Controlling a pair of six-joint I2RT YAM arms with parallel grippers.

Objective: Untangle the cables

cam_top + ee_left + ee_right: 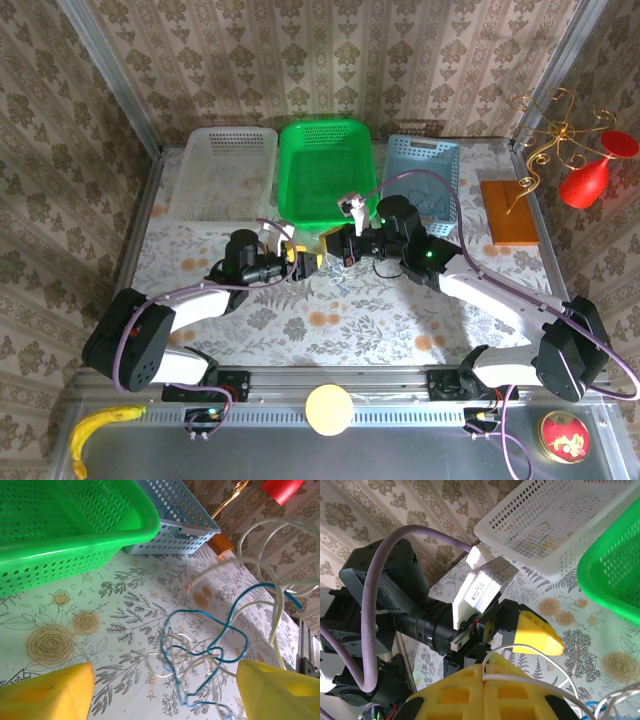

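Just in front of the green basket: blue cable and cream cable looped in one loose tangle. Facing it, left gripper with yellow fingers spread wide, clasping nothing. Opposite, near the same basket, right gripper pinched together on the cream cable.

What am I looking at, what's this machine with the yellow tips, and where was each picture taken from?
It's a robot: two arms bolted to the near edge of a table, each ending in a yellow-tipped claw. One picture looks down from above; the other two come from cameras on the wrists. On it stand a white basket, a green basket and a blue basket. The right claw is shut on the cream cable; the left claw is open, the tangled blue cable just beyond it.
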